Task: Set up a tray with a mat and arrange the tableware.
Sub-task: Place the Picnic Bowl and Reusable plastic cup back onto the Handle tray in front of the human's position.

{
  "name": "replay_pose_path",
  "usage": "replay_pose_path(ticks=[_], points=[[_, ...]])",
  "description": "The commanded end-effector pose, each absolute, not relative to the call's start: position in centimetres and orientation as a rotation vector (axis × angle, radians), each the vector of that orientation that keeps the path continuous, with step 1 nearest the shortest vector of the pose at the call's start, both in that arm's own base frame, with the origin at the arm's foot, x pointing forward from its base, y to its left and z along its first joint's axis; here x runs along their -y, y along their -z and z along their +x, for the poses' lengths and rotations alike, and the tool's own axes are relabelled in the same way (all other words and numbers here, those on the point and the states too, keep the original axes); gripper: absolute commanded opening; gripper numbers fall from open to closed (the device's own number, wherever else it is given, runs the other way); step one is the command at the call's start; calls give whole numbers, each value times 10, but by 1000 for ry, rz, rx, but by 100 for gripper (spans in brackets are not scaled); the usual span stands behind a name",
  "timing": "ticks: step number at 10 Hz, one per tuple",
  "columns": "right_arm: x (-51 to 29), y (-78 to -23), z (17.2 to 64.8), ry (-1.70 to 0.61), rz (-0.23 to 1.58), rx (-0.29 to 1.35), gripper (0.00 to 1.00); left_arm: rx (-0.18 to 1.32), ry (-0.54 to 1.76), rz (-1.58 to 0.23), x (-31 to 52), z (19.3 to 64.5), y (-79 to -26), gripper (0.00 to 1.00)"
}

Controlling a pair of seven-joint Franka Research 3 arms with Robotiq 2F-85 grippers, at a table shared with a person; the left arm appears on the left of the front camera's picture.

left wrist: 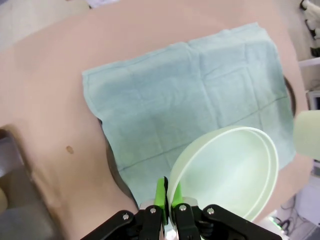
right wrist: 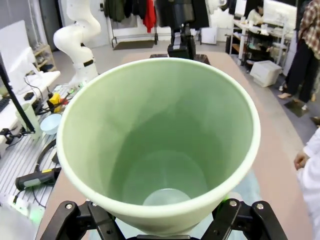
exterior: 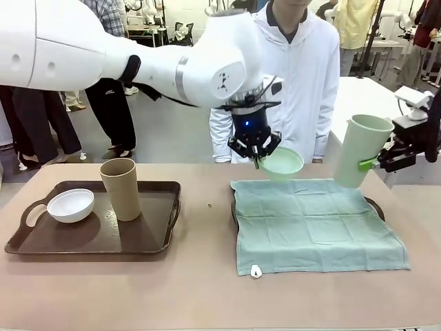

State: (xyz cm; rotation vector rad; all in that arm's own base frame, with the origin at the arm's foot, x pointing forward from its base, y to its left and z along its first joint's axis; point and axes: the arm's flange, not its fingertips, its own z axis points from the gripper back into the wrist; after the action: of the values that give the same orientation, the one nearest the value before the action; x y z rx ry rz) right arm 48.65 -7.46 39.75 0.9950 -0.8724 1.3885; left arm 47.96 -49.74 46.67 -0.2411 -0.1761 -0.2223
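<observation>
On the right-hand tray, mat already spread. Mint green bowl was pinched by its rim in left gripper above the mat's far edge; mint green tumbler was clasped by right gripper nearby. White bowl and tan-brown tumbler were found on the other tray, judged yet to be transferred.

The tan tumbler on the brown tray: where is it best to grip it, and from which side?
Probably its upper wall, from above: the tan tumbler stands upright with the mouth open, so one finger can go inside, one outside. Take the rim's right side, away from the white bowl.
</observation>
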Motion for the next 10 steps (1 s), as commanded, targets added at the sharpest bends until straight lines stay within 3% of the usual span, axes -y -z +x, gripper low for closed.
replay_pose_path(ticks=[1,7,10], points=[[74,-393,500,-1390,984,865,84,162,237,-257,491,474,-448,4],[77,-341,502,-1404,971,782,84,132,231,-233,506,492,-404,4],[78,-347,500,-1372,990,789,84,129,233,-230,505,489,-399,4]])
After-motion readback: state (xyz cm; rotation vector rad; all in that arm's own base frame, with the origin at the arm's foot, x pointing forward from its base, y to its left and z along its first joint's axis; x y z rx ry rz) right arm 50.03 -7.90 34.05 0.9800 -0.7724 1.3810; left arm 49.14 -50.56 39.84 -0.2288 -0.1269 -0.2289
